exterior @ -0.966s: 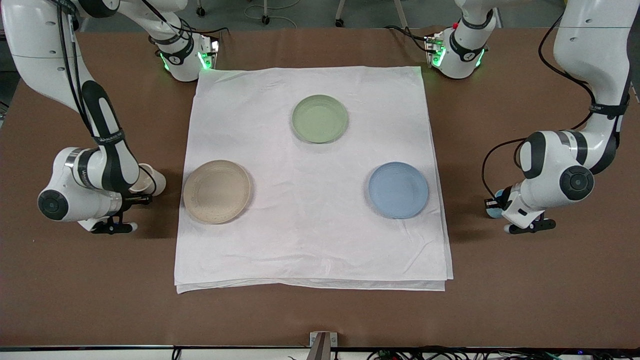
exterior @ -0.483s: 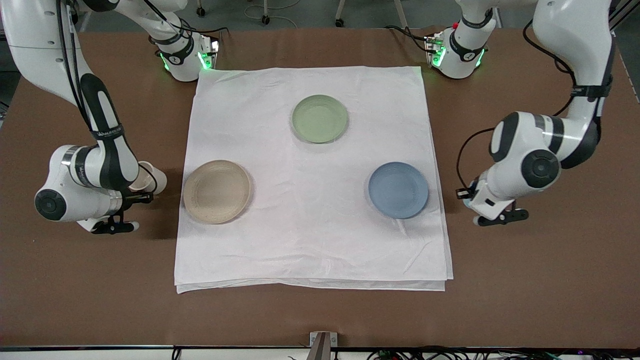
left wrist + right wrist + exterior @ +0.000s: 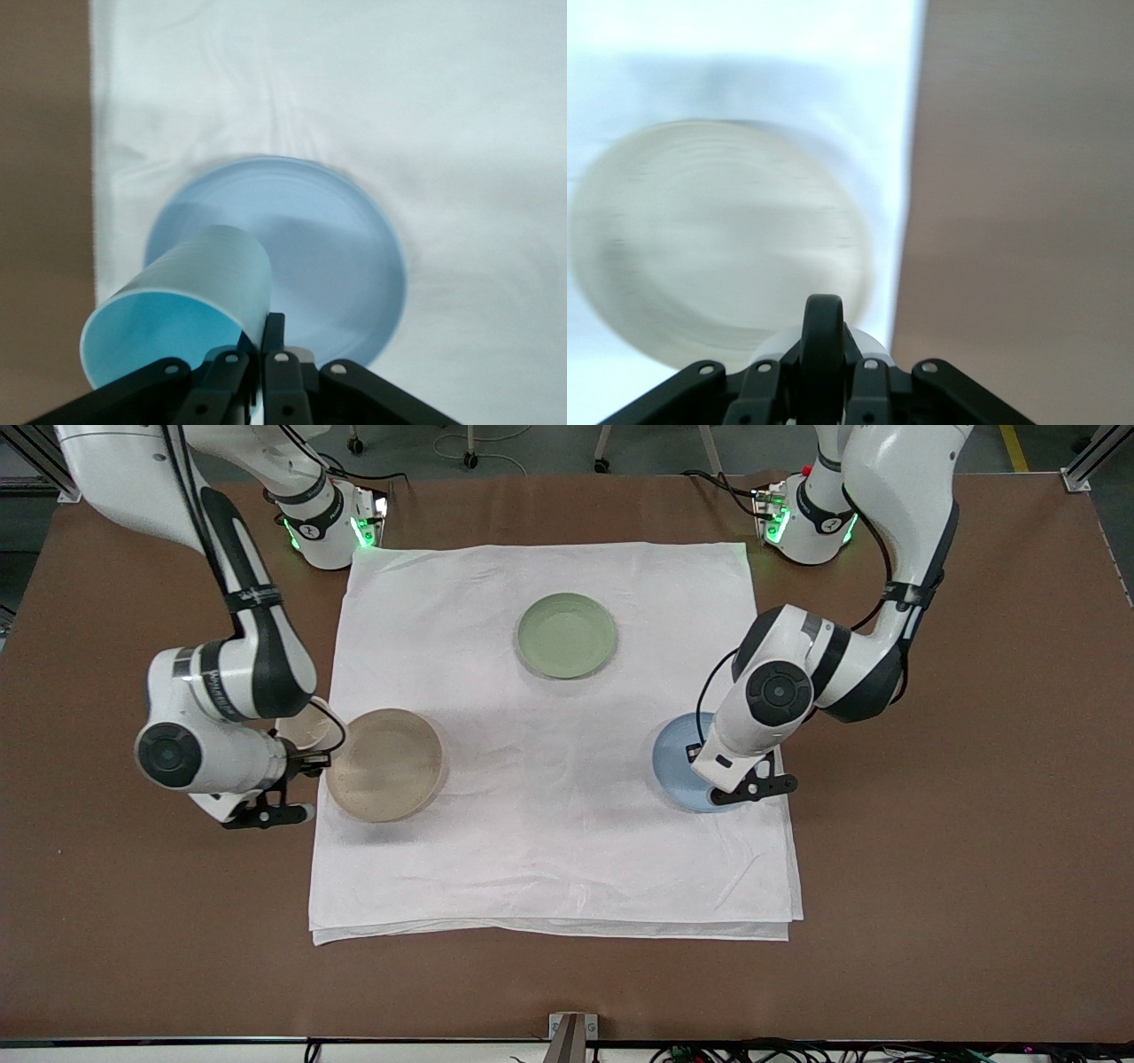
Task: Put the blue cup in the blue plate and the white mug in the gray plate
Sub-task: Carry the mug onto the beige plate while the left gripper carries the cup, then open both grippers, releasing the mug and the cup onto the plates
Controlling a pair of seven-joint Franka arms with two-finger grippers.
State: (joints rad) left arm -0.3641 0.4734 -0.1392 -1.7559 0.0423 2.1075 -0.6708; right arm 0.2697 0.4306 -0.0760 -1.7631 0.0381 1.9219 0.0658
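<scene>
I log both arms aloft over the white cloth (image 3: 549, 762) that covers the middle of the brown counter (image 3: 957, 868), and I take that cloth as my landmark. The left tool (image 3: 257, 354) hangs over the cloth's edge toward the left arm's end of the counter, above the blue plate (image 3: 671, 766); in the left wrist view its fingers (image 3: 273, 332) pinch the wall of the blue cup (image 3: 186, 305), which is carried tilted with its open mouth toward the camera and its body over the rim of that plate (image 3: 354, 266). In the front view the cup itself is hidden by the arm. The right tool (image 3: 822, 354) hangs over the cloth's edge toward the right arm's end, at the rim of the gray plate (image 3: 385, 764). It is clamped on the white mug (image 3: 306, 729); in the right wrist view the mug's dark loop handle (image 3: 822, 332) stands up between the fingers, with the pale body (image 3: 780, 341) just below it. The gray plate (image 3: 718, 239) lies flat on the cloth, as does the blue one. A pale green plate (image 3: 567, 635) sits on the cloth nearer the robots' bases than the other two, well apart from both.
</scene>
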